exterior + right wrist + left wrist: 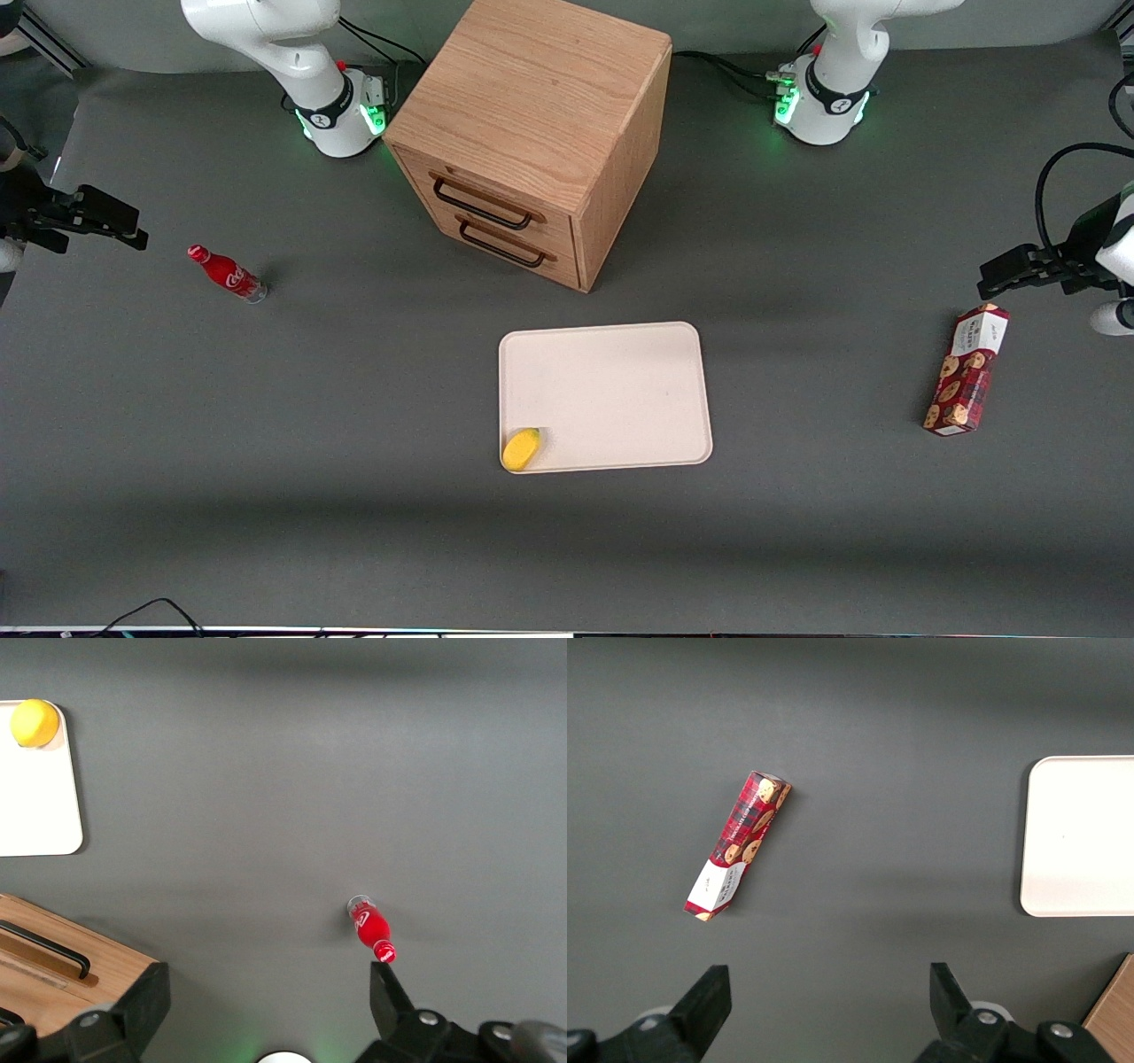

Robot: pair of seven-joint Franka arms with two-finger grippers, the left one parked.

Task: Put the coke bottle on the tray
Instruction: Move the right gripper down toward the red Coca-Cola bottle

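Observation:
The coke bottle (pixel 226 274), small and red with a red cap and clear base, stands on the grey table toward the working arm's end. It also shows in the right wrist view (pixel 371 927), just off one fingertip (pixel 390 992). My right gripper (pixel 133 226) hangs open and empty above the table edge, farther out toward that end than the bottle; in the wrist view (pixel 266 992) nothing lies between its fingers. The cream-beige tray (pixel 611 390) lies mid-table, nearer the front camera than the cabinet, and shows in the wrist views (pixel 35 788) (pixel 1081 833).
A yellow oval object (pixel 521 448) (pixel 35 722) sits on the tray's corner nearest the front camera. A wooden drawer cabinet (pixel 532 133) (pixel 62 974) stands farther back. A red-brown cookie box (pixel 966 370) (pixel 740 846) lies toward the parked arm's end.

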